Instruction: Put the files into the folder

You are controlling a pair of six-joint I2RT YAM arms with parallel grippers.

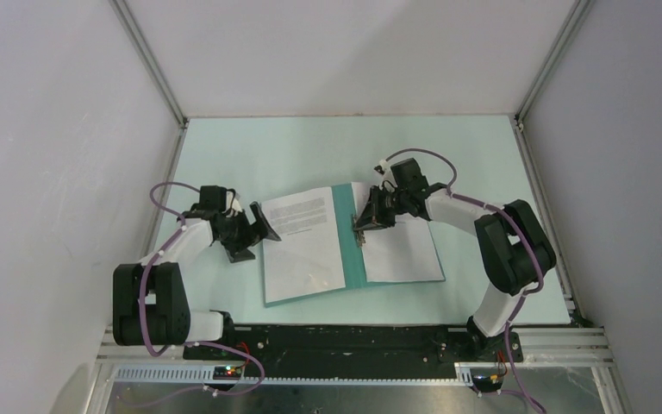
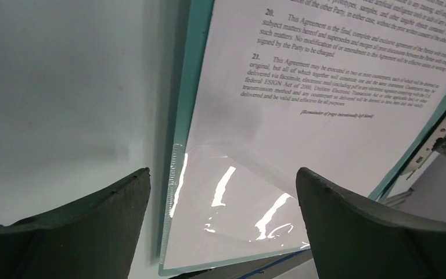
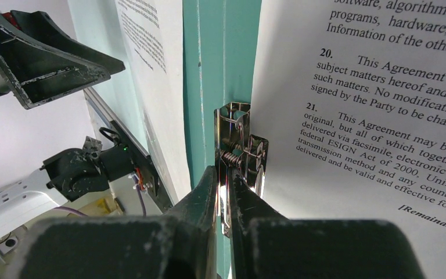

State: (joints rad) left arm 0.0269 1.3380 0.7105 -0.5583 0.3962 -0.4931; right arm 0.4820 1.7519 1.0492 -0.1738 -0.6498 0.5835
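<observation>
The teal folder [image 1: 351, 250] lies open on the table. One white file [image 1: 302, 246] lies on its left half and the other file [image 1: 405, 250] on its right half. My right gripper [image 1: 364, 226] is over the spine, shut on the upright lever of the metal clip [image 3: 241, 139]; the fingers pinch it at the gripper's tip [image 3: 223, 173]. The right file [image 3: 371, 116] lies against the clip. My left gripper [image 1: 257, 237] is open and empty at the folder's left edge [image 2: 196, 75]. In the left wrist view the gripper [image 2: 222, 174] looks onto the left file [image 2: 325, 133].
A clear plastic corner pocket [image 2: 232, 209] covers the near corner of the left file. White walls enclose the pale green table [image 1: 310, 147] on three sides. The black base rail [image 1: 345, 341] runs along the near edge.
</observation>
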